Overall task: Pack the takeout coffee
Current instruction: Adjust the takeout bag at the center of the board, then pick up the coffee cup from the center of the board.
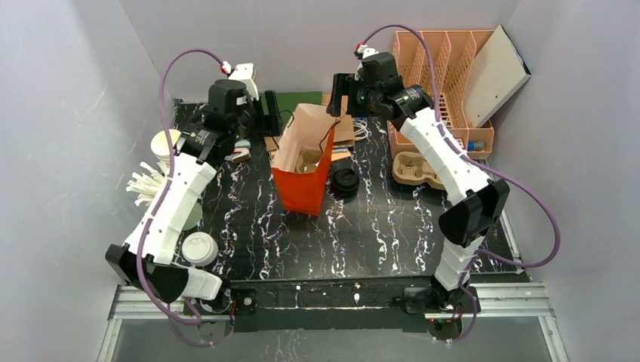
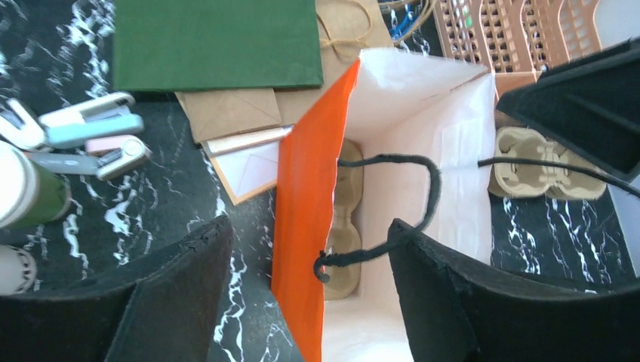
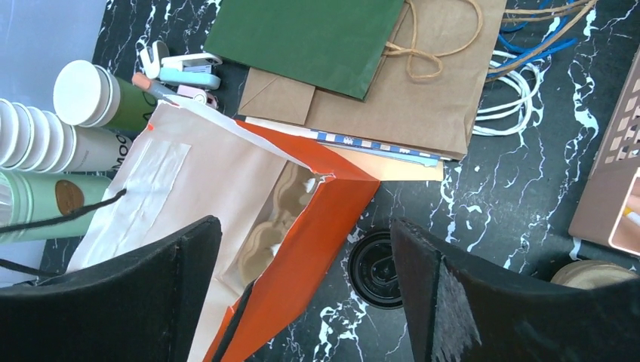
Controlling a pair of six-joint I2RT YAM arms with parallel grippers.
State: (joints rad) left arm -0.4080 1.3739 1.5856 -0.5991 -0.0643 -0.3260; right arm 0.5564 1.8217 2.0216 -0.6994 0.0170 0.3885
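Note:
An orange paper bag (image 1: pixel 298 188) stands open mid-table, white inside, with a pulp cup carrier (image 2: pixel 343 226) at its bottom. A round black cup lid lies on the table just right of the bag. My left gripper (image 2: pixel 309 230) is open above the bag's left wall (image 2: pixel 306 188); a black cord handle (image 2: pixel 407 196) lies against its right finger. My right gripper (image 3: pixel 306 226) is open over the bag's right wall (image 3: pixel 317 241). The black lid (image 3: pixel 376 269) shows beside its right finger. Neither gripper holds anything.
White paper cups (image 1: pixel 162 147) and a green tumbler (image 3: pixel 38 200) crowd the left edge, with white lids (image 1: pixel 200 247) nearer. Flat green (image 2: pixel 215 41) and brown (image 3: pixel 423 83) bags lie behind the orange bag. A spare pulp carrier (image 1: pixel 415 170) and peach file rack (image 1: pixel 445 68) stand right.

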